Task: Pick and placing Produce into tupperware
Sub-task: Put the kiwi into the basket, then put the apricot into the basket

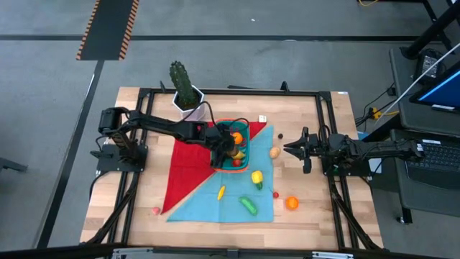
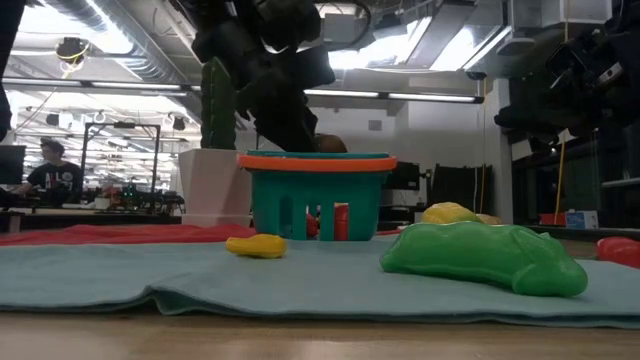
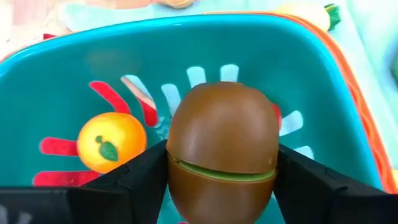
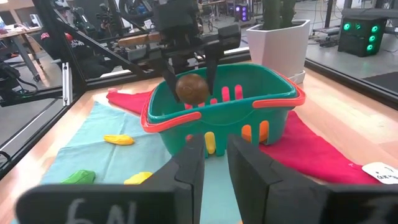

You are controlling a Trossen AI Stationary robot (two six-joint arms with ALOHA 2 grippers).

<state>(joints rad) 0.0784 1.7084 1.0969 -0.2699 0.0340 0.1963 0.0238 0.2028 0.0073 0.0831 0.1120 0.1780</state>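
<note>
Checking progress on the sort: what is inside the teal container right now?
In the teal container lies an orange. The left gripper holds a brown kiwi about level with its rim. The kiwi and fingers cover the bottom beneath them; the high view suggests more pieces there.

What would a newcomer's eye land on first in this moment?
The left gripper holding a brown kiwi above the teal tupperware, where an orange already lies. The tupperware sits on red and blue cloths mid-table, with a tall cactus behind it. The right gripper waits at the right.
</note>
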